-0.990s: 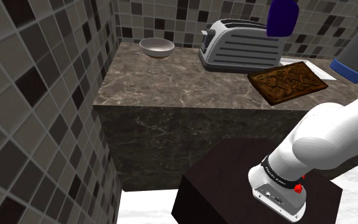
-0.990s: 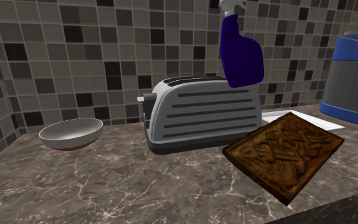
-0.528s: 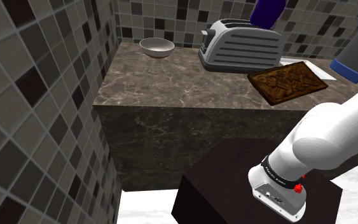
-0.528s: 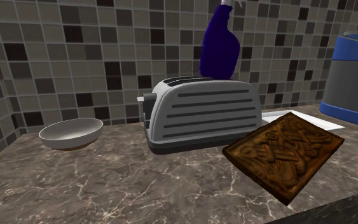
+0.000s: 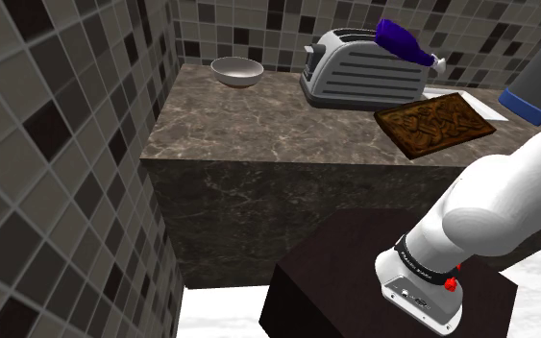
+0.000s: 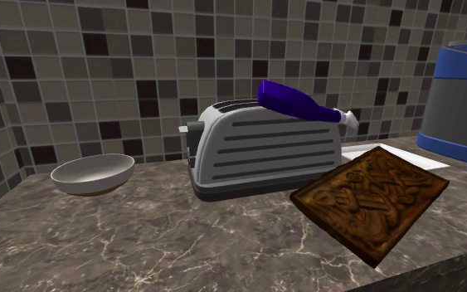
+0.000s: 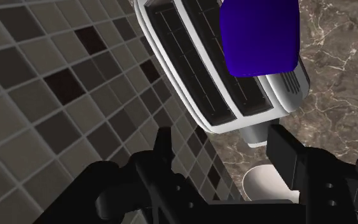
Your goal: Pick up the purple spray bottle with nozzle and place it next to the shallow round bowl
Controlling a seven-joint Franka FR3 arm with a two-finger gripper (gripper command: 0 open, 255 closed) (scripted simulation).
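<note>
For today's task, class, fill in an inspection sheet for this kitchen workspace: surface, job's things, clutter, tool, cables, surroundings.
Surface: marbled brown countertop.
Job's things: purple spray bottle lies on its side atop the toaster, nozzle toward the second exterior view's right; shallow bowl stands apart on the counter, to the toaster's left in that view.
Clutter: toaster; carved wooden board; blue-lidded container.
Tool: open above the toaster, holding nothing.
Cables: nothing seen.
Surroundings: tiled wall, grey and brown squares.
</note>
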